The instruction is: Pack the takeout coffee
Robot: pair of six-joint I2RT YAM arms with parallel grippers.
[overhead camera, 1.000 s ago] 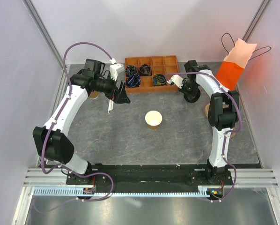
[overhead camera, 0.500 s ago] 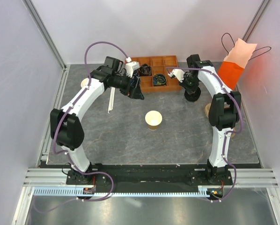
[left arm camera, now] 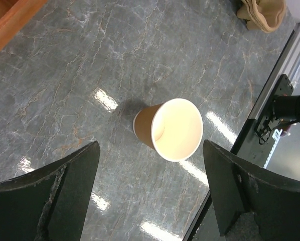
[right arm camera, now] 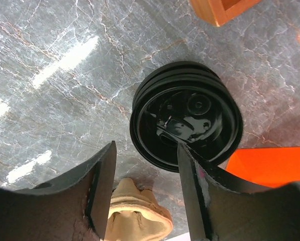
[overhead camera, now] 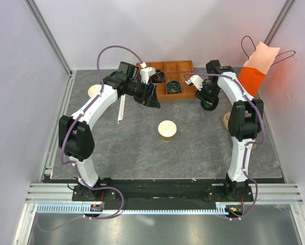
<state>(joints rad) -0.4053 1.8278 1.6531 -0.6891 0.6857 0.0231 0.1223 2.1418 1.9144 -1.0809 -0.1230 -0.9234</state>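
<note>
A single lidless tan paper cup (overhead camera: 167, 130) stands upright in the middle of the table; no lidded takeout coffee shows. In the left wrist view the same cup (left arm camera: 170, 128) lies ahead of my open, empty left gripper (left arm camera: 151, 150). That left gripper (overhead camera: 151, 99) hovers by the tray's front edge. My right gripper (overhead camera: 206, 97) hangs over a stack of black lids (overhead camera: 209, 104) at the back right. In the right wrist view the black lids (right arm camera: 186, 115) sit just beyond my right gripper (right arm camera: 146, 150), whose jaws stand apart with nothing between them.
A wooden compartment tray (overhead camera: 185, 66) holding dark items lies at the back. An orange paper bag (overhead camera: 252, 76) stands at the back right. A stack of tan cups (overhead camera: 94, 91) and a white strip (overhead camera: 121, 109) sit at the left. A tan paper piece (right arm camera: 137, 213) lies near the lids.
My left arm has swung right from the back left to the tray's front. My right gripper has shifted slightly toward the black lids and its jaws have parted.
</note>
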